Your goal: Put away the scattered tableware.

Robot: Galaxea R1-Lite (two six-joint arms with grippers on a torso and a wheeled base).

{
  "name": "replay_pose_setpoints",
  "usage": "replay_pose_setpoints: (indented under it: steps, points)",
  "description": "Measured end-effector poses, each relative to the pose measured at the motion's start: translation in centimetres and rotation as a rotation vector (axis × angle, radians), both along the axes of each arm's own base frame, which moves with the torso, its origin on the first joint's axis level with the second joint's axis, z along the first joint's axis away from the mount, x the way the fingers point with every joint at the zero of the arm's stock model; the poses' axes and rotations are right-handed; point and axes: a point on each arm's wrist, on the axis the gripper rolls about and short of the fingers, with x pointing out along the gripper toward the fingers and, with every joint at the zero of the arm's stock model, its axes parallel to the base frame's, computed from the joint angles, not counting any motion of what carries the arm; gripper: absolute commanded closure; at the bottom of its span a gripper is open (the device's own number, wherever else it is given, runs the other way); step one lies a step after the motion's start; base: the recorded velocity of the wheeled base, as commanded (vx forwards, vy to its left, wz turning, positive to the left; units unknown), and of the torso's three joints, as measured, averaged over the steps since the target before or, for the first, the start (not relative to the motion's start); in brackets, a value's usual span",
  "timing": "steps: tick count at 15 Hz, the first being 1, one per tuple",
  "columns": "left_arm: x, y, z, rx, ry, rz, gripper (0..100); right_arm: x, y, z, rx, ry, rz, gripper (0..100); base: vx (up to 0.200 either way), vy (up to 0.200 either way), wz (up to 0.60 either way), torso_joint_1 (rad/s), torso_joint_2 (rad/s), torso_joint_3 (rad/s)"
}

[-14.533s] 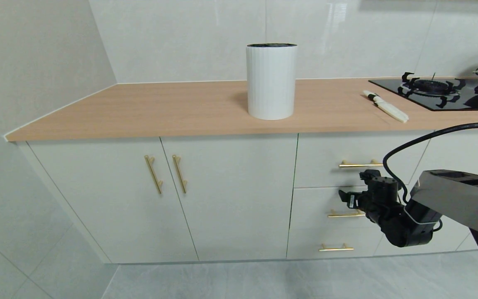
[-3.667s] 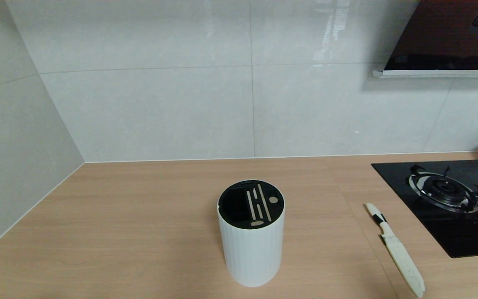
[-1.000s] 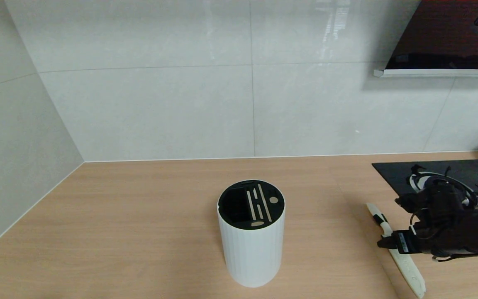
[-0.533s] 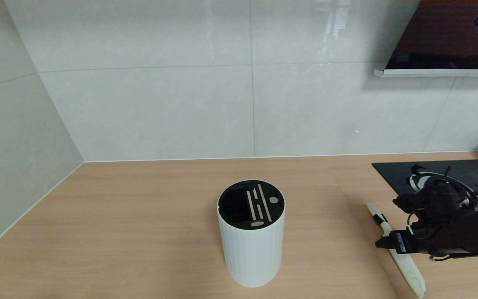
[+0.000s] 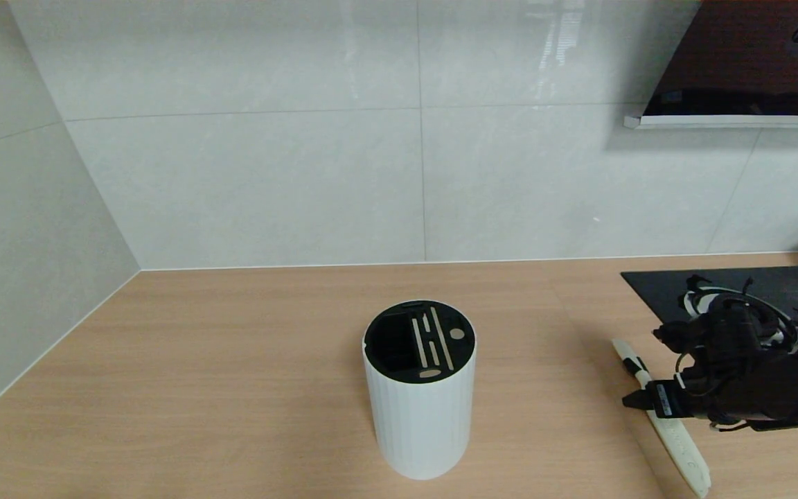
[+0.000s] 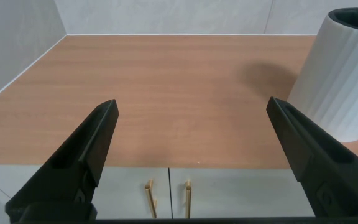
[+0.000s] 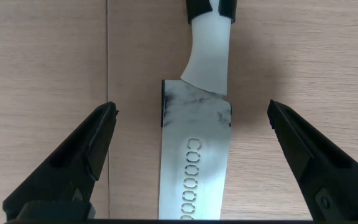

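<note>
Knife (image 5: 677,445): lies flat on the countertop (image 5: 233,360), at about 3 o'clock from the knife holder (image 5: 420,409) and well apart from it. The handle points to 11 o'clock and the blade tip to 5 o'clock in the head view. The handle is white with a black band. The right wrist view shows the knife (image 7: 197,124) with a pale blade, grey smudges near the heel and a row of oval marks.
Right gripper (image 5: 648,369): over the knife where the handle meets the blade. The jaws are spread wide, one finger on each side of the blade and clear of it, and nothing is grasped (image 7: 190,111).
Left gripper (image 6: 191,106): jaws spread apart and empty, at the front edge of the countertop. Before it lie bare wood and the ribbed wall of the knife holder (image 6: 344,74).
Knife holder: a white ribbed cylinder standing upright, with a black top that has one large opening and several narrow slots.
Stove (image 5: 652,291): black glass hob at 2 o'clock from the knife holder, just beside the knife's handle end.
Range hood (image 5: 752,69): dark panel on the wall at 12 o'clock from the stove.
Cabinet handles (image 6: 149,196): two gold bars under the countertop edge.
</note>
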Motion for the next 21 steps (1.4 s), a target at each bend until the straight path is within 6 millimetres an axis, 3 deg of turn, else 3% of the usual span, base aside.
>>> replay_pose_setpoints:
  steps: [13, 14, 21]
  points:
    - [0.0, 0.0, 0.0, 0.000, 0.000, 0.000, 0, 0.3, 0.0, -0.7, -0.002, 0.004, -0.007, 0, 0.000, 0.000, 0.00, 0.000, 0.00, 0.000]
    - [0.0, 0.0, 0.0, 0.000, 0.000, 0.000, 0, 0.3, 0.0, -0.8, -0.003, 0.006, -0.007, 100, 0.000, 0.000, 0.00, 0.000, 0.00, 0.000]
    - [0.0, 0.0, 0.0, 0.000, 0.000, 0.000, 0, 0.1, 0.0, -1.2, -0.003, 0.016, -0.007, 100, 0.000, 0.000, 0.00, 0.000, 0.00, 0.000]
